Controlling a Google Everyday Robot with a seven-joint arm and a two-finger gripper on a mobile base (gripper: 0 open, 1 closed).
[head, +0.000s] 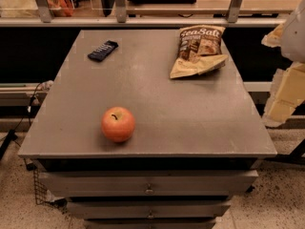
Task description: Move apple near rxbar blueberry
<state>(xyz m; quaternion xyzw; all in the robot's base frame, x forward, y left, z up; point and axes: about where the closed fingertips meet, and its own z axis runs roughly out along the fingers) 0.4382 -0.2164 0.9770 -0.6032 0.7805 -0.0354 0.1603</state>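
Note:
The apple [117, 124], round and red-orange with a short dark stem, sits on the grey table [162, 99] near its front left edge. The rxbar blueberry [103, 50], a small flat dark navy wrapper with white lettering, lies at the table's far left corner, well behind the apple. My gripper [286, 92] shows as pale cream parts at the right edge of the view. It is beyond the table's right side and far from both the apple and the bar. It holds nothing that I can see.
A tan-and-brown "Sea Salt" chip bag [197, 50] lies at the table's far right. A shelf rail with metal posts [143, 20] runs behind the table. Drawers [148, 185] sit under the tabletop. Cables [28, 109] hang at the left.

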